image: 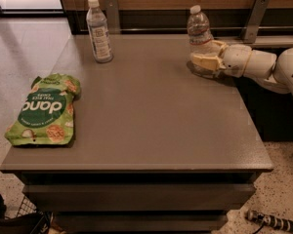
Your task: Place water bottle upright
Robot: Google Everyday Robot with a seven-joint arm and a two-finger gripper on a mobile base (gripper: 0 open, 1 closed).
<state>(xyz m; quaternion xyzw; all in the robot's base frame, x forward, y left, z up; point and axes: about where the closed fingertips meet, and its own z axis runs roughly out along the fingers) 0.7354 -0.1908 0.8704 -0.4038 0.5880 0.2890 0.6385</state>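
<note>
Placement comes down to a clean release: my claw [205, 61] pinches the bottle [199, 30] low, upright, at the upper right of the counter [151, 126]. I'd check the base sits flat, then spread the claw slowly and back off without nudging it.

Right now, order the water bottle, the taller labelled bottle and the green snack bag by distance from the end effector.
End effector sits at the table's far right.
1. Water bottle, in its grip, far right.
2. Taller bottle, far left.
3. Snack bag, left edge, nearer the camera.
</note>
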